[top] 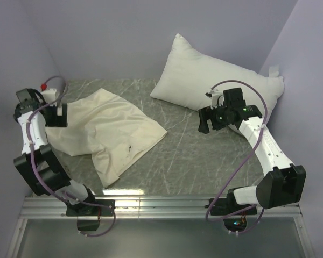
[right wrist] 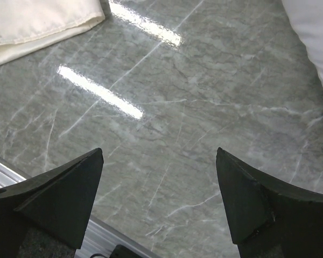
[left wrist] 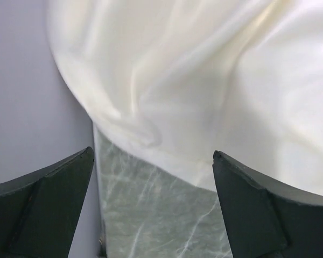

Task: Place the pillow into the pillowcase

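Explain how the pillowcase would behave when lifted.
Probably floppy: the pillowcase lies flat and wrinkled on the table, so it would likely drape and fold. It looks thin, so probably light. Pushed, it may bunch up rather than slide.

pillowcase (top: 110, 131) is laid crumpled on surface (top: 199, 161), left side; pillow (top: 215, 80) is propped in back-right corner, apart.

pillow (top: 215, 80): smooth white cloth | pillowcase (top: 110, 126): thin wrinkled cream cloth | worktop (top: 194, 156): glossy grey-green marble look, white veins | fingers (right wrist: 59, 204): matt dark plastic | rail (top: 161, 207): dull silver metal
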`<state>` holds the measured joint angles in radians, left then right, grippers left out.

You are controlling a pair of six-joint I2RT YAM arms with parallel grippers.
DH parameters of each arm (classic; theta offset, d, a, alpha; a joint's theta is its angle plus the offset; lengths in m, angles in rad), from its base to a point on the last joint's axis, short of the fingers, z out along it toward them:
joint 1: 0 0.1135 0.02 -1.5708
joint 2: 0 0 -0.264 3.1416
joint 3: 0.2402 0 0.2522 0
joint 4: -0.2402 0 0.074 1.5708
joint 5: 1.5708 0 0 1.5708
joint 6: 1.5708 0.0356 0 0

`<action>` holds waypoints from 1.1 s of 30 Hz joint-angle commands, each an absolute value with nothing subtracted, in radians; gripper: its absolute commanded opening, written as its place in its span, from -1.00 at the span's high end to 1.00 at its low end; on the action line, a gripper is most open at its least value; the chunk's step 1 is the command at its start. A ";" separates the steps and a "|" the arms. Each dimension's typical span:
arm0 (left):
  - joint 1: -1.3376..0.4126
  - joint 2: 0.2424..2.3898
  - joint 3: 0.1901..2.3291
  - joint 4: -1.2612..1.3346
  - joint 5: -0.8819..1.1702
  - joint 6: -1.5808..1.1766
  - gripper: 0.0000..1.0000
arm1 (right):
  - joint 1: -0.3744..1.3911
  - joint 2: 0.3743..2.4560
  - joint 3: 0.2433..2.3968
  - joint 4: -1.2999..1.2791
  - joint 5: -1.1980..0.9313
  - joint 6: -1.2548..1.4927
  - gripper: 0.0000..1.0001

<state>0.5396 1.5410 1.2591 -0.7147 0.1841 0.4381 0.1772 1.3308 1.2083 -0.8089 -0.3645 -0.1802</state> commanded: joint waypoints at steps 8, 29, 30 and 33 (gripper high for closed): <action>0.338 1.774 1.701 -0.822 0.511 0.475 -0.99 | 0.189 1.330 1.252 -0.811 -0.376 -0.181 -0.83; 0.124 2.255 1.848 -0.575 0.265 0.293 0.21 | 0.189 1.312 1.224 -0.808 -0.353 -0.183 -0.83; 0.126 2.273 1.864 -0.571 0.250 0.290 0.36 | 0.189 1.315 1.226 -0.808 -0.353 -0.184 -0.83; 0.126 2.290 1.887 -0.583 0.270 0.291 0.31 | 0.189 1.321 1.230 -0.810 -0.353 -0.184 -0.83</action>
